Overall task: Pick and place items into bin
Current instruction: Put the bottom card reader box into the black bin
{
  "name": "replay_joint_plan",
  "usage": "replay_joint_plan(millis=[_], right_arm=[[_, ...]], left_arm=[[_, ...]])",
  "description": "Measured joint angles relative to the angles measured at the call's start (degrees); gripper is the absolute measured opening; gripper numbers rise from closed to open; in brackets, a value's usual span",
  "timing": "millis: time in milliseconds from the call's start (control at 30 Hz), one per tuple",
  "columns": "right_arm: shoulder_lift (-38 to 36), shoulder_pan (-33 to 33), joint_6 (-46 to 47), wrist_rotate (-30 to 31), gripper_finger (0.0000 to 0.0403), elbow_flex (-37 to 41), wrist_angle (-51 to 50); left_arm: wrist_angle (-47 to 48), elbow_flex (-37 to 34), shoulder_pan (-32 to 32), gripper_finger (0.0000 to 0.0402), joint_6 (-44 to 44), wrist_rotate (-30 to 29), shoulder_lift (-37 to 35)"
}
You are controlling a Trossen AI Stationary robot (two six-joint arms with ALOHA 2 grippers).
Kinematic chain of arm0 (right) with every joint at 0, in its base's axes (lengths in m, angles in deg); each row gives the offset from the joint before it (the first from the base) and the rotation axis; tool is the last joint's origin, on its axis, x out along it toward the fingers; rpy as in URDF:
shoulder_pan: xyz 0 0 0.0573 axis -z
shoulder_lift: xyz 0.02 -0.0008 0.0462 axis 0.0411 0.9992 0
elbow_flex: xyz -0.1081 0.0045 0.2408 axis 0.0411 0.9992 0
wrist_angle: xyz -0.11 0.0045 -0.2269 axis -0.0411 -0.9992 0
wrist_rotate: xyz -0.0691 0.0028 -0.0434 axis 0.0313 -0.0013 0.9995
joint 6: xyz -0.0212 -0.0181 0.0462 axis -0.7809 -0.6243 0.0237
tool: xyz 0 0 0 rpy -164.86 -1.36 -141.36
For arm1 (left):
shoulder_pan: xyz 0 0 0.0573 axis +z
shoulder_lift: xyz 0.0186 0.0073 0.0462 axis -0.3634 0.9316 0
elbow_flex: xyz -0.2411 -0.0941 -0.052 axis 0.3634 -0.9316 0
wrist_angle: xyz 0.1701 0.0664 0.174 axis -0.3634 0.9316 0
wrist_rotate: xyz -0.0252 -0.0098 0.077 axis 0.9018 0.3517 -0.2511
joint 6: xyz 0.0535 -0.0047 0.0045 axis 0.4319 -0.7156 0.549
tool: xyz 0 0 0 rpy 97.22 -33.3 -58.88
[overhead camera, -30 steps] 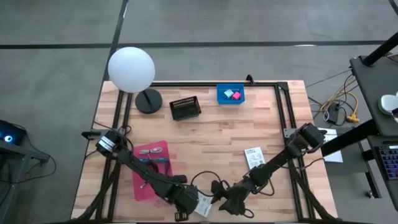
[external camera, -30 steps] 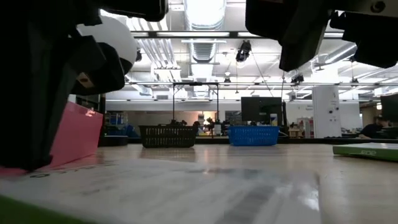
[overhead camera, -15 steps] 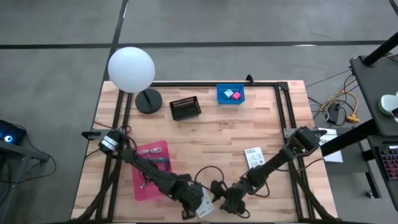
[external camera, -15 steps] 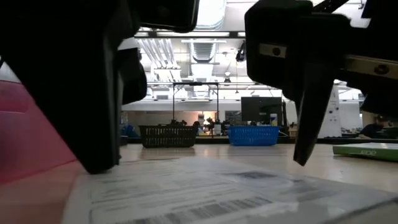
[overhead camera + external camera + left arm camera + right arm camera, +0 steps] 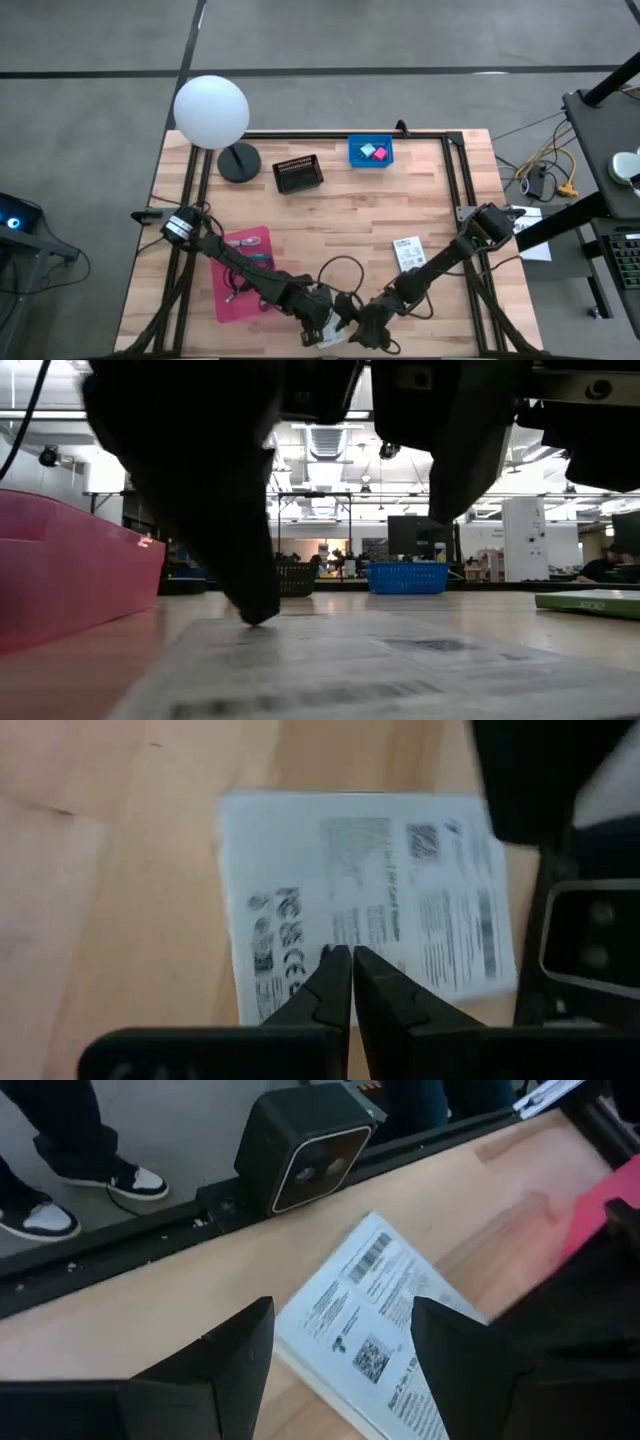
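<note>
My left tool is clenched, its tips on the white printed packet lying flat on the counter's near edge. My right tool hangs released just beside it.

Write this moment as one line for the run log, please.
left gripper: shut, tips on white packet | right gripper: open, above same packet | blue bin: far side of table

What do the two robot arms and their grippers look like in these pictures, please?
Both are slim, dark, jointed arms with loose black cables looping near the wrists. The left gripper ends in two narrow black tapered fingers; the right gripper has two broad, black, wedge-shaped fingers. No markings are legible.
</note>
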Motion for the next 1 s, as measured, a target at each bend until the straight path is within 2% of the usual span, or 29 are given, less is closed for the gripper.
replay_joint_plan(millis=[267, 467, 700, 800, 1000], right_arm=[[0.07, -0.67, 8.82, -0.34, 0.0224, 0.00, -0.04], [0.08, -0.61, 10.40, 0.34, 0.0224, 0.00, -0.16], [0.04, -0.61, 10.38, 0.36, 0.0224, 0.00, -0.49], [0.04, -0.61, 10.40, 0.47, 0.0224, 0.00, -0.49], [0.02, -0.61, 9.90, 0.47, 0.0224, 0.00, -0.44]], left_arm=[[0.20, -0.26, 1.97, 0.0000, -1.75, -0.58, 0.00], [1.00, 0.56, 2.18, 0.0000, -2.12, -1.02, -2.35], [9.30, 0.92, 0.51, 0.0000, -8.23, -0.73, -6.33], [12.59, 0.62, -0.48, 0.0000, -10.62, 1.08, -6.45], [10.97, -0.24, -1.36, 0.0000, -13.91, 5.23, -4.13]])
